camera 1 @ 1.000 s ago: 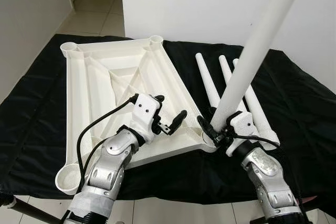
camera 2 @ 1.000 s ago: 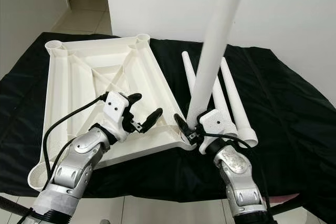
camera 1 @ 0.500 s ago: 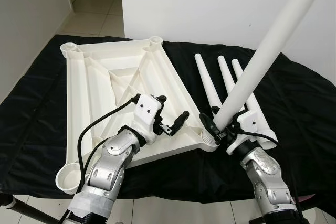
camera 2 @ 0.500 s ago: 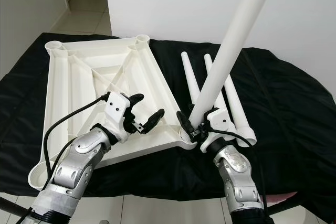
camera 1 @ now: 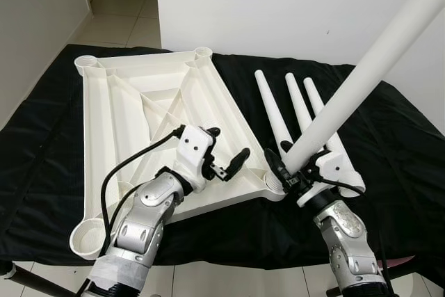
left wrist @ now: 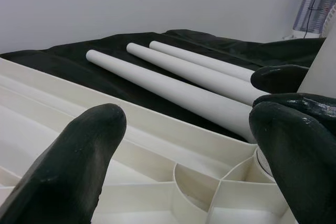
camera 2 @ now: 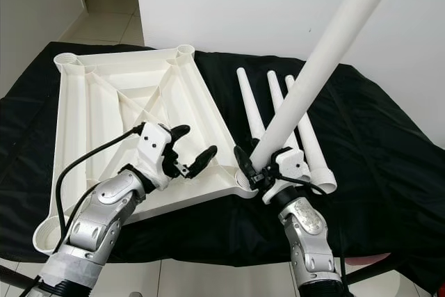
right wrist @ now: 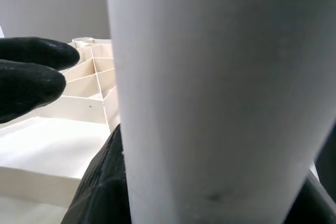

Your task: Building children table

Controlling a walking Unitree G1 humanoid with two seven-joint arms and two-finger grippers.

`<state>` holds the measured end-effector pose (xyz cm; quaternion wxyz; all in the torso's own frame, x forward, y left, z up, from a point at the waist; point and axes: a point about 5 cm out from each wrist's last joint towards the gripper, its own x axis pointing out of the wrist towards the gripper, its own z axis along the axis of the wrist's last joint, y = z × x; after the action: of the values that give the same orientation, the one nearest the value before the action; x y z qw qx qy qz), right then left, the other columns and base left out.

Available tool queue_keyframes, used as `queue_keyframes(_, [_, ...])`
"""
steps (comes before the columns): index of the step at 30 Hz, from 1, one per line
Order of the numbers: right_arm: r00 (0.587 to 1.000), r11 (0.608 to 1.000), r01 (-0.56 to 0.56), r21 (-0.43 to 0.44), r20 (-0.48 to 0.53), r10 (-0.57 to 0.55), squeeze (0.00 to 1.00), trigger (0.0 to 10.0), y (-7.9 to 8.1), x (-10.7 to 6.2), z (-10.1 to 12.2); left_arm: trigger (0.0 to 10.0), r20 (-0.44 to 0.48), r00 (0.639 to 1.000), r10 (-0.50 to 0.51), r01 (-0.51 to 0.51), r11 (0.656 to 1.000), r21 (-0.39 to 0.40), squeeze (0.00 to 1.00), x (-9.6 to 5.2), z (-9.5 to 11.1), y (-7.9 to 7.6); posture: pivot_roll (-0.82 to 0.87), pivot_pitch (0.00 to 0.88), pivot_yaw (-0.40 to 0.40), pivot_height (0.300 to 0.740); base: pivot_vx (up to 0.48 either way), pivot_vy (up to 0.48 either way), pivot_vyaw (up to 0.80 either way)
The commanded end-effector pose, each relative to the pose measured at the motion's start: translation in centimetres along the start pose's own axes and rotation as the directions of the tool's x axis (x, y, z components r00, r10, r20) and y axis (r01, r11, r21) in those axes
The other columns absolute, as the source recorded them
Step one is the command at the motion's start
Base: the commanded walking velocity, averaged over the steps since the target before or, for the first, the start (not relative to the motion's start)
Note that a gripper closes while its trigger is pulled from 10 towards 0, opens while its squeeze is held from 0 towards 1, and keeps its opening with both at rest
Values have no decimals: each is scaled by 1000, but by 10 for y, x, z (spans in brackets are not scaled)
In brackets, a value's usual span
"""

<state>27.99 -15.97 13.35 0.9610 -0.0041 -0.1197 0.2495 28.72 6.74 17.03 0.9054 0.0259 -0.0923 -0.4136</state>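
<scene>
Tilted further toward the robot's right than a second ago, the held table leg point(camera 1: 361, 78) now leans steeply up and away, its lower end at the near right corner socket point(camera 1: 272, 184) of the tabletop; whether it is seated in the socket cannot be told. Right end effector point(camera 1: 293, 172) is clamped around the leg's lower end, black fingers point(right wrist: 100, 182) wrapped on the white tube in the right wrist view. White plastic tabletop point(camera 1: 139, 113) lies upside down on the black-covered desk point(camera 1: 42, 144), ribs facing up, round sockets at its corners. Left end effector point(camera 1: 224, 149) hovers over the near right part of the tabletop, just beside the socket, fingers point(left wrist: 79, 156) spread wide with nothing between them. Three spare table legs point(camera 1: 295, 113) lie side by side on the black cloth to the right of the tabletop, behind the held leg. White wall point(camera 1: 278, 5) stands behind the desk, tiled floor point(camera 1: 132, 19) runs off at upper left.
</scene>
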Motion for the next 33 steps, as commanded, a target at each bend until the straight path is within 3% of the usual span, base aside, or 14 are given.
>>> queue_keyframes(1, [991,999,21,-29,-131,-24,0,10000,-3,-9,-22,10000,-1,1000,-29,29,1000,-3,0,1,1,-3,-2,85,-51,740,0,0,0])
queue_keyframes(6, [988,995,1,-97,-152,-15,0,10000,-6,-5,-20,10000,-2,1000,-30,30,1000,1,0,1,1,-2,-1,84,-49,740,0,0,0])
queue_keyframes(10, [987,996,-2,-93,-160,-13,0,10000,-7,-3,-20,10000,-2,1000,-31,31,1000,2,0,1,2,-2,-1,84,-49,740,0,0,0])
queue_keyframes(11, [985,999,44,-18,-164,-46,0,10000,-10,-2,-21,10000,-2,1000,-30,30,1000,3,0,1,2,-2,1,85,-51,740,0,0,0])
queue_keyframes(14, [983,997,69,19,-169,-65,0,10000,-13,-2,-22,10000,-1,1000,-29,29,1000,4,0,1,2,-2,1,85,-51,740,0,0,0])
queue_keyframes(15, [979,989,116,91,-177,-98,0,10000,-15,-1,-25,10000,1,1000,-27,27,1000,5,0,2,2,-2,3,86,-54,740,0,0,0])
queue_keyframes(23, [972,966,179,187,-186,-144,0,10000,-12,-4,-30,10000,1,1000,-28,28,1000,9,0,1,3,-3,3,89,-53,740,0,0,0])
queue_keyframes(30, [977,973,171,158,-152,-147,0,10000,-5,-8,-30,10000,-1,1000,-29,29,1000,12,0,1,3,-3,2,91,-52,740,0,0,0])
queue_keyframes(33, [988,988,121,100,-107,-111,0,10000,3,-12,-26,10000,-1,1000,-31,31,999,14,0,1,3,-3,1,89,-51,740,0,0,0])
